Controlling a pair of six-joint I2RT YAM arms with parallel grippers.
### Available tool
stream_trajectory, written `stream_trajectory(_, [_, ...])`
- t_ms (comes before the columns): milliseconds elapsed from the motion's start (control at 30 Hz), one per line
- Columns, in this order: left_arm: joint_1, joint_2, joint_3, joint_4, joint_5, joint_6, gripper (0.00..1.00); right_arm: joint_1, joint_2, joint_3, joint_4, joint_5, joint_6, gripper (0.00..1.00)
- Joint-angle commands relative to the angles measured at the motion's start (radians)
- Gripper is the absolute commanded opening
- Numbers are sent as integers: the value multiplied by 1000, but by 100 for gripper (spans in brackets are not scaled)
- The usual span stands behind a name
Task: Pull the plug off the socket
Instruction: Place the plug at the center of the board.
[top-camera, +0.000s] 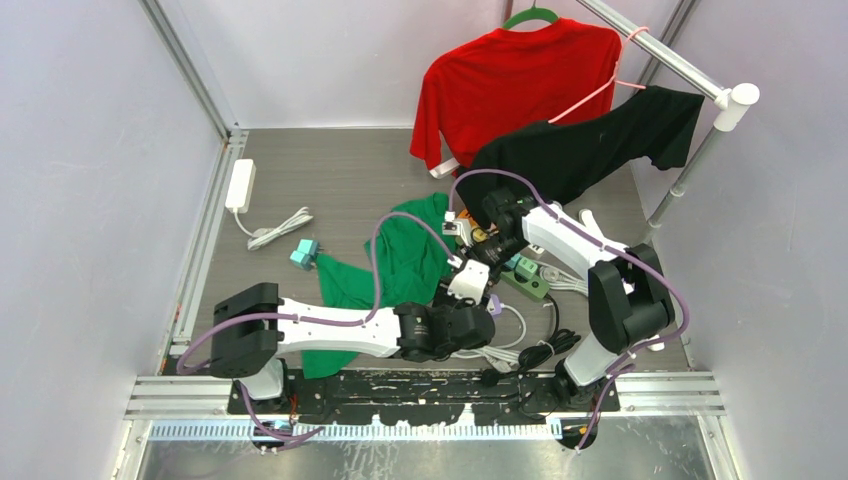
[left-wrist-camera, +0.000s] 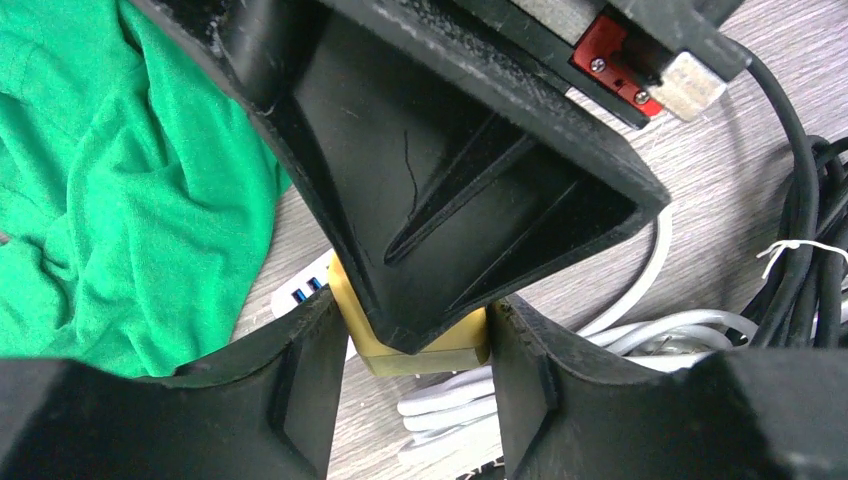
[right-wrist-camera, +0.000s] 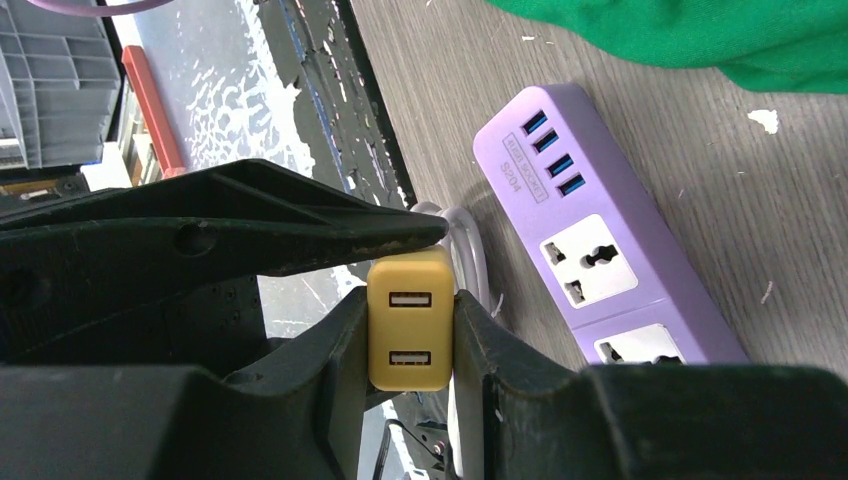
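A yellow two-port USB plug (right-wrist-camera: 410, 320) is pinched between my right gripper's (right-wrist-camera: 410, 300) fingers, its ports facing the camera. In the left wrist view the same plug (left-wrist-camera: 420, 352) also sits between my left gripper's (left-wrist-camera: 415, 322) fingertips, touching both, with a right finger (left-wrist-camera: 450, 190) lying over it. It is held above the table, apart from the purple socket strip (right-wrist-camera: 590, 250), whose visible sockets are empty. The purple strip with blue USB ports (left-wrist-camera: 300, 288) shows behind my left finger. In the top view both grippers (top-camera: 472, 290) meet mid-table and hide the plug.
A green cloth (top-camera: 400, 260) lies left of the grippers. A green power strip (top-camera: 528, 277), black and white cables (top-camera: 530, 350), a teal plug (top-camera: 303, 253) and a white strip (top-camera: 240, 185) lie on the table. A red shirt (top-camera: 510, 80) and a black shirt (top-camera: 590, 150) hang on a rail.
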Motion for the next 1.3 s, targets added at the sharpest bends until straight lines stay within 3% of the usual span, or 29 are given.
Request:
stream_trajectory(0, [6, 0, 34, 36, -65, -31, 50, 0, 2, 44, -24, -35, -1, 9])
stream_trajectory(233, [19, -8, 11, 65, -76, -50, 42, 1, 15, 54, -56, -49, -28, 14])
stream_trajectory(267, [21, -10, 8, 71, -76, -48, 37, 0, 15, 54, -59, -52, -32, 16])
stream_trajectory(333, [23, -14, 0, 79, -78, -44, 13, 0, 16, 56, -65, -53, -38, 25])
stream_trajectory(367, [25, -17, -4, 79, -76, -44, 6, 0, 15, 57, -66, -51, -41, 29])
stream_trajectory(433, [27, -23, -15, 80, -78, -44, 0, 0, 13, 56, -67, -42, -45, 41])
stream_trajectory(533, [28, -43, -40, 88, -83, -44, 0, 1, 7, 57, -62, -26, -48, 58])
stream_trajectory(567, [28, -52, -51, 90, -83, -41, 0, 0, 4, 57, -58, -20, -46, 85])
stream_trajectory(600, [28, -61, -64, 100, -79, -34, 0, 0, 1, 54, -52, -13, -44, 99])
stream_trajectory(1000, [53, -213, -220, 91, -89, 88, 0, -31, -49, 55, -28, 48, -23, 99])
stream_trajectory(1267, [237, -352, -275, -60, -41, 27, 0, -44, -78, 40, -2, 77, -10, 100])
